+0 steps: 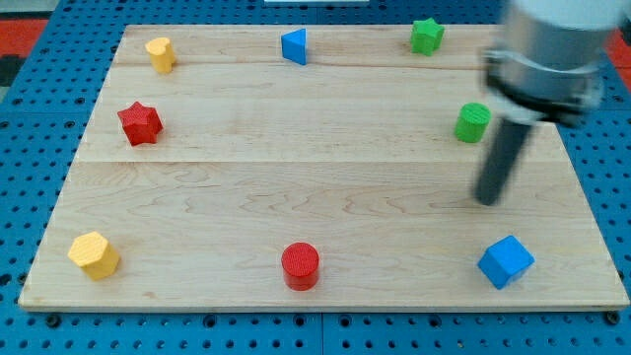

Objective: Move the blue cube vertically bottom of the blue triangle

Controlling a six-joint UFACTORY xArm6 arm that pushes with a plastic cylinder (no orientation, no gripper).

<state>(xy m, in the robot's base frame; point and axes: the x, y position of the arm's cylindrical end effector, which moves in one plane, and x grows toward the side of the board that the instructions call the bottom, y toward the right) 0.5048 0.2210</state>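
My tip (pixel 487 202) is hovering between the green cylinder and the blue plastic cube (pixel 506 261); no claw is showing. It is needing to circle right, pushing leftward under the blue plastic triangle (pixel 294 46).

Red star (pixel 139 122), red cylinder (pixel 300 265), green star (pixel 426 35), wooden board (pixel 296 187)

The table (pixel 296 197) carries eight blocks.

- **Top edge, view's left to right:** yellow block (pixel 160 54), blue triangle (pixel 294 46), green star (pixel 426 35).
- **Middle:** red star (pixel 139 122) at the left, green cylinder (pixel 472 122) at the right.
- **Bottom edge:** second yellow block (pixel 94 254), red cylinder (pixel 300 265) below the blue triangle, blue cube (pixel 506 261) far right.

My tip (pixel 487 200) stands between the green cylinder and blue cube, apart from both.
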